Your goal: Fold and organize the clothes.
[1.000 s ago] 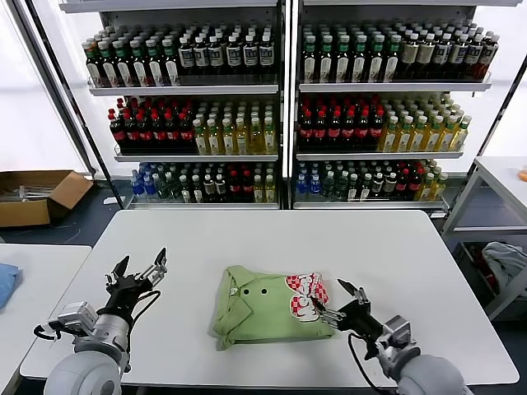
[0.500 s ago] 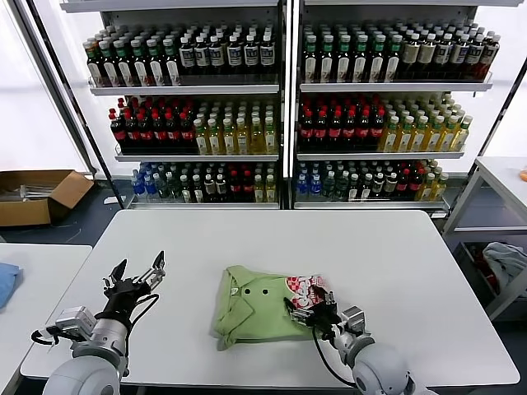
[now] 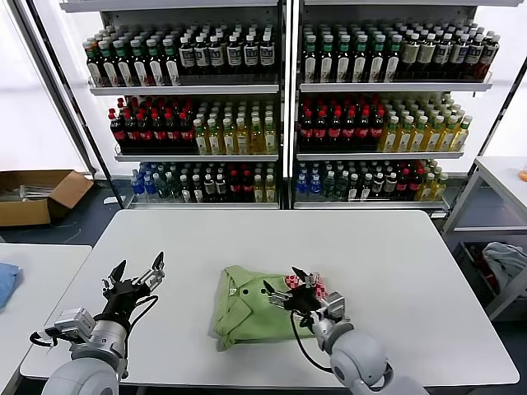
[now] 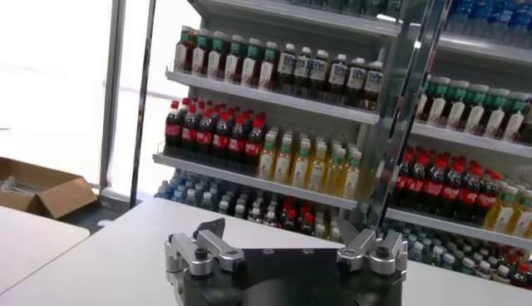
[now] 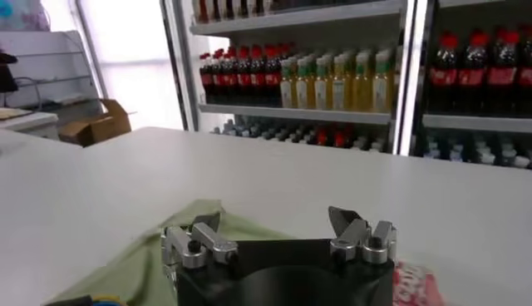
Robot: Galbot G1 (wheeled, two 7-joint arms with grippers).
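Observation:
The light green shirt (image 3: 247, 309) lies folded on the white table (image 3: 272, 239) near its front edge, collar and small buttons up, with the red-and-white checkered print (image 3: 317, 290) at its right end. My right gripper (image 3: 290, 287) is open and empty just above the shirt's right half. In the right wrist view the green cloth (image 5: 145, 258) and a bit of the print (image 5: 413, 283) show under the open gripper (image 5: 273, 222). My left gripper (image 3: 135, 274) is open and empty over bare table left of the shirt; in the left wrist view the gripper (image 4: 283, 234) faces the shelves.
Shelves of bottles (image 3: 280, 107) stand behind the table. A second table (image 3: 29, 271) with a blue cloth (image 3: 5, 282) is at the left, a cardboard box (image 3: 37, 196) on the floor beyond it. A side table (image 3: 502, 177) and a pile of cloth (image 3: 506, 263) are at the right.
My right gripper has moved left from the shirt's right edge to above its right half, staying open. The shirt's right end looks slightly shifted. The left gripper has barely moved.

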